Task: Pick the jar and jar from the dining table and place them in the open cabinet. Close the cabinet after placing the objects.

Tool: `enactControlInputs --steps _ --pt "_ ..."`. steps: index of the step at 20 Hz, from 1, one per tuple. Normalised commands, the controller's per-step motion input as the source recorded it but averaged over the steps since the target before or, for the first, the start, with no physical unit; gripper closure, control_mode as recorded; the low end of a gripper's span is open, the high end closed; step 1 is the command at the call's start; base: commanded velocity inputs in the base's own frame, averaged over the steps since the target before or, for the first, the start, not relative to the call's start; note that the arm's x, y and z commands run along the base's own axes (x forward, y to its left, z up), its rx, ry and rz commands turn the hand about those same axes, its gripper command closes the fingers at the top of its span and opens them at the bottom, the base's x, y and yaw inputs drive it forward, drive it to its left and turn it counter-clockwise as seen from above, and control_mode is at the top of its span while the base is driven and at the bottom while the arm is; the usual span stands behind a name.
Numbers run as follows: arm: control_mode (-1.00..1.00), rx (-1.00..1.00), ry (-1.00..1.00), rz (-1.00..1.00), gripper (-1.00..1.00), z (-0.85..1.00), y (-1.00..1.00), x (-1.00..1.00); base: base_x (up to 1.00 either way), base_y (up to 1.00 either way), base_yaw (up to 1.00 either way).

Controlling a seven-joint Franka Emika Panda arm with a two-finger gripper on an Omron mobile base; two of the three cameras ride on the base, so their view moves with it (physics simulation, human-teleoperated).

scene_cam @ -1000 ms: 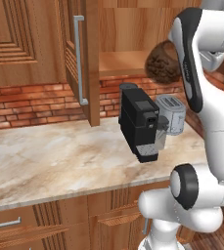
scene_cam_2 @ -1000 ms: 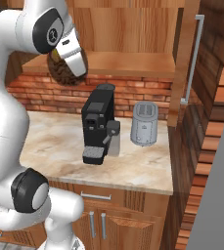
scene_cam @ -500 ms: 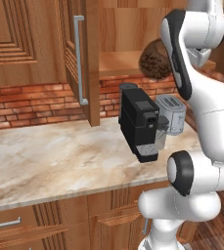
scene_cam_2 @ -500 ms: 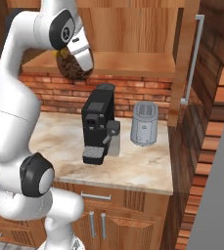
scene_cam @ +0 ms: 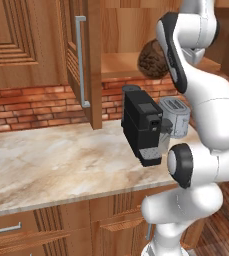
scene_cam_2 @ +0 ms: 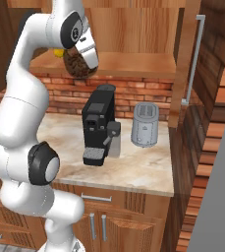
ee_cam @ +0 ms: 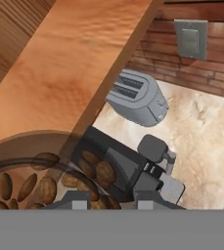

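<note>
Marbled table carries a black coffee machine and toaster, while above them at the open cabinet shelf the hand is clamped on the bean-filled glass jar, likely smooth, breakable and fairly heavy, best held around its belly.

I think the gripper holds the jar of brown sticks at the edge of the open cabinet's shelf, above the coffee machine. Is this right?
Not quite. The jar holds dark brown beans, not sticks, as the hand view shows. The rest stands: the gripper holds it at the edge of the open cabinet's shelf, above the coffee machine.
</note>
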Motion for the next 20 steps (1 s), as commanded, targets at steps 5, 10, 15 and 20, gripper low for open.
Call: enactControlInputs --steps 5,10,15,20 --pt "-1.0 0.0 0.0 0.0 1.0 -0.01 0.0 0.43 0.0 0.0 0.0" --pt "-1.0 0.0 0.0 0.0 1.0 -0.02 0.0 0.39 0.0 0.0 0.0" --pt "-1.0 0.0 0.0 0.0 1.0 -0.01 0.0 0.41 0.0 0.0 0.0" --pt "-1.0 0.0 0.0 0.0 1.0 0.0 0.0 0.36 0.0 0.0 0.0"
